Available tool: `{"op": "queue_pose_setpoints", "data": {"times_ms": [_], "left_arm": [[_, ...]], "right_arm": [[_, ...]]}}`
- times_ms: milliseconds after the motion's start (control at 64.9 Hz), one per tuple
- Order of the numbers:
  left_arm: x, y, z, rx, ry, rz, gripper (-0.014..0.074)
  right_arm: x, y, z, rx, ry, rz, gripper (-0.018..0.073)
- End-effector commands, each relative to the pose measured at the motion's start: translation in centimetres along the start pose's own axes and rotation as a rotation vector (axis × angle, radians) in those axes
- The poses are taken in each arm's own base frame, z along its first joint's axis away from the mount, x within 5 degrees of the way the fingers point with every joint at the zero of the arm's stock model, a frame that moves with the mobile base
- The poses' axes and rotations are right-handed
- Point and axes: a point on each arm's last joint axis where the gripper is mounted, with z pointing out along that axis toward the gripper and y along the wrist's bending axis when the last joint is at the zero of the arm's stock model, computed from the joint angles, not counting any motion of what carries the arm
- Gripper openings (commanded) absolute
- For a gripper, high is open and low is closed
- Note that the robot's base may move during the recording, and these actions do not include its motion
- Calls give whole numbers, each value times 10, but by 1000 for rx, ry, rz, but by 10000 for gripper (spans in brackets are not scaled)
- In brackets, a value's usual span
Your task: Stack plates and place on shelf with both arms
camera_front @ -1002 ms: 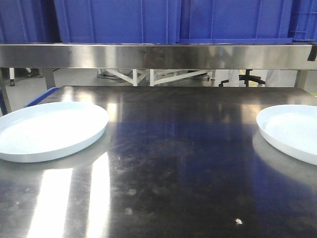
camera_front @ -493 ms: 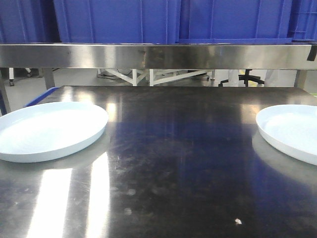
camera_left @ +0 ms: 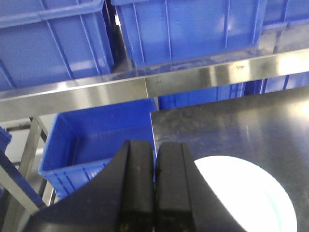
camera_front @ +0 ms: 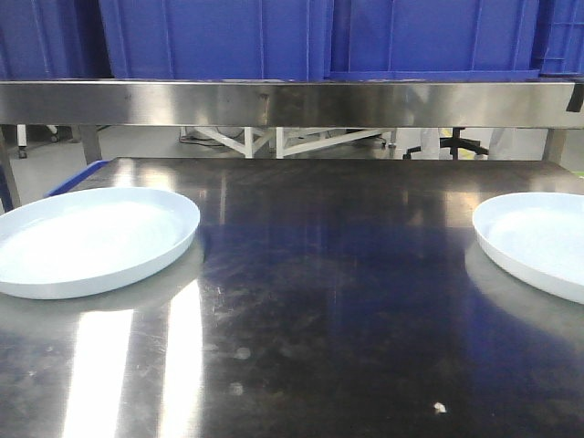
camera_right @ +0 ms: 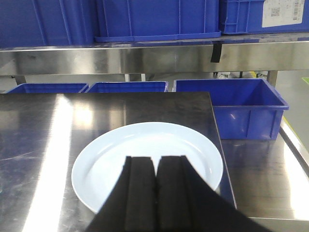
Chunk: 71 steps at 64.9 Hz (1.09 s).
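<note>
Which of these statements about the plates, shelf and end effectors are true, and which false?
1. The plates are stacked. False: the left plate and right plate lie apart on the table.
2. The left end effector and right end effector are shut, empty. True.
3. Blue crates stand on the shelf. True.
4. A plate sits on the shelf. False: both are on the table.

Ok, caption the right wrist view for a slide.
Right gripper, jaws closed, facing a pale plate on the steel table; blue bins on the shelf beyond.
</note>
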Motion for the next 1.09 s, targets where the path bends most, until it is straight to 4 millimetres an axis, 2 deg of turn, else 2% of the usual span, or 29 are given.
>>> {"op": "queue_pose_setpoints", "data": {"times_ms": [0, 108, 355, 663, 1079], "left_arm": [[-17, 2, 6, -8, -63, -2, 82], [-15, 2, 12, -5, -39, -2, 82], [-13, 3, 10, -11, -19, 22, 82], [-20, 3, 14, -19, -92, 23, 82], [-20, 3, 14, -19, -94, 23, 82]], "right_arm": [[-10, 0, -2, -3, -109, -12, 48], [-10, 0, -2, -3, -109, -12, 48], [-10, 0, -2, -3, -109, -12, 48], [-10, 0, -2, -3, -109, -12, 48], [-10, 0, -2, -3, -109, -12, 48]]}}
